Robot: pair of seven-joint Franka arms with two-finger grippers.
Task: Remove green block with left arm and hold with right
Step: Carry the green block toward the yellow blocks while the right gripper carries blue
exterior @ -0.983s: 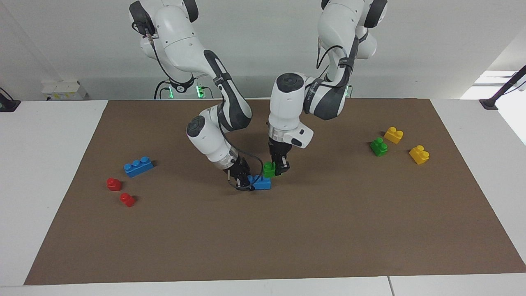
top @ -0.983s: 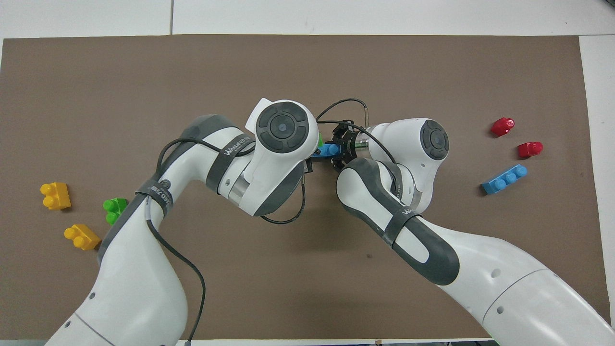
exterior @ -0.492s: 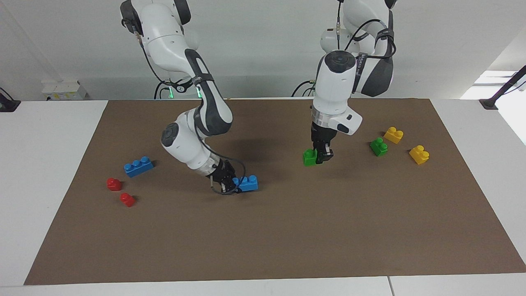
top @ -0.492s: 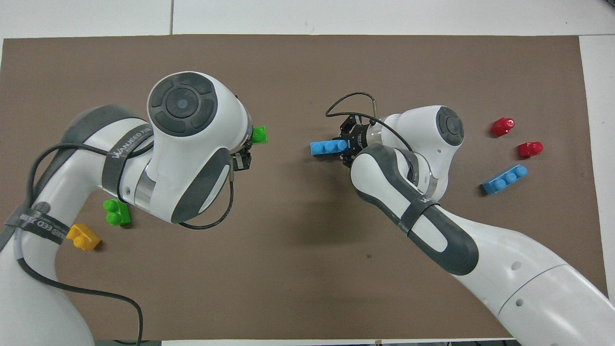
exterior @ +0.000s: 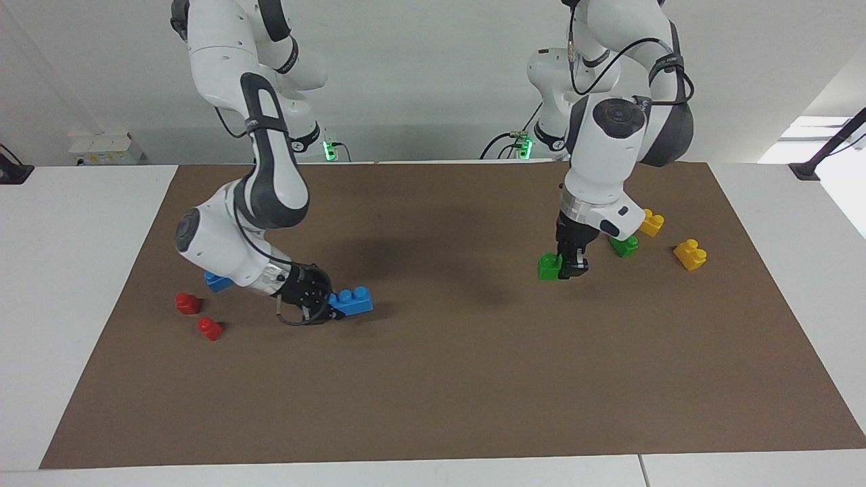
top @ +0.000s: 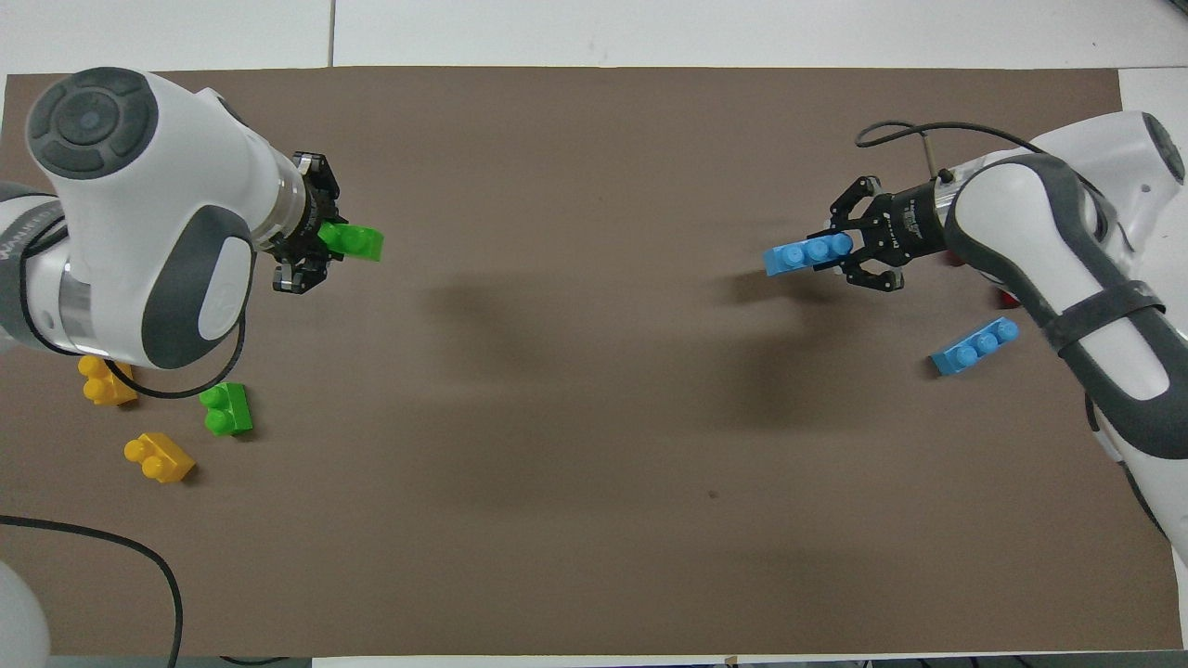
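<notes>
Already the two bricks are apart. The left gripper, low at the right of centre in the facing view, is clamped shut on the green block, which sticks out from its fingertips toward the middle of the frame. In the overhead view the same pair sits at the upper left, the left gripper gripping the green block by one end. The block rides well above the brown mat.

The right gripper, low at the left of centre in the facing view, is likewise closed tight on a blue brick, held by one end with its three studs up. From overhead that right gripper lies at the upper right, the blue brick pointing toward the centre of the frame.

As a judgement, the main work looks done: the green piece is off the blue one and each arm has its own brick, well apart. What may remain is setting the pieces down, if that is wanted at all.

No container appears in either view. Loose on the mat are a second green brick and two yellow bricks at the lower left of the overhead frame, another blue brick at its right, and two red pieces at the left of the facing view.
</notes>
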